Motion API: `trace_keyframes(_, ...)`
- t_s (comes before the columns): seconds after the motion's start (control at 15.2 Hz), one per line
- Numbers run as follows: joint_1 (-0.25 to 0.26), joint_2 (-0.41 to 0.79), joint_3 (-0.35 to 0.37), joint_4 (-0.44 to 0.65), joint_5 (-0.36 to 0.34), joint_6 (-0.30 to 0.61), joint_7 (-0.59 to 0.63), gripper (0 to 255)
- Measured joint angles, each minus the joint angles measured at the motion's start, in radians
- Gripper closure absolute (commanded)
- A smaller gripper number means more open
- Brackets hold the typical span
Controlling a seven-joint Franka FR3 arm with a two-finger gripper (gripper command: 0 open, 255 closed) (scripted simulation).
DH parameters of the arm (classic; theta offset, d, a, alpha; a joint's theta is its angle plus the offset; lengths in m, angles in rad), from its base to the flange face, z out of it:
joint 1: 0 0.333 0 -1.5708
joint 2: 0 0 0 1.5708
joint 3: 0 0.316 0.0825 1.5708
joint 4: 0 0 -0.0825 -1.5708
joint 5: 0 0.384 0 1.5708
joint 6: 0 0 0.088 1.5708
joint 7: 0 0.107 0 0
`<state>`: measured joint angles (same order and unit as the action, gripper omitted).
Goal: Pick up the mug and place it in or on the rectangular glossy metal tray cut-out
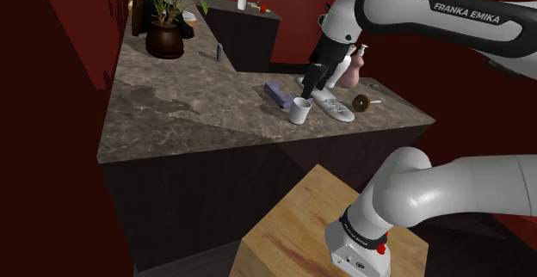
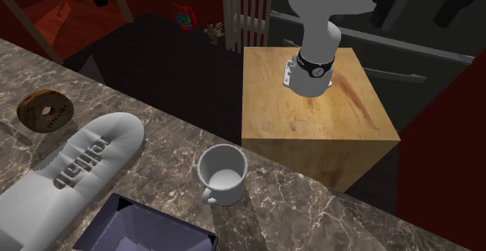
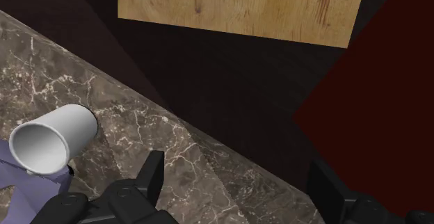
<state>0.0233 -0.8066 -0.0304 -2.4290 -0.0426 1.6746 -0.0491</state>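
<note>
Odds and ends on the marble desk [image 1: 189, 112]
A brown doughnut [image 2: 44, 110] lay flat on the stone, with a long white slab [image 2: 74, 167] bearing raised lettering just beside it. Well apart from the doughnut, at the desk's far end, stood a leafy potted plant [image 1: 165, 27].

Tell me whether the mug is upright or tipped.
Upright: the mug stands on its base on the marbled counter, mouth facing up, bare inside.
</note>
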Motion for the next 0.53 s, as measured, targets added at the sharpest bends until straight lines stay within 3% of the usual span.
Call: trace_keyframes(0.53, -0.042, 0.148, -0.083, -0.009, -0.059, 0.129, -0.069, 0)
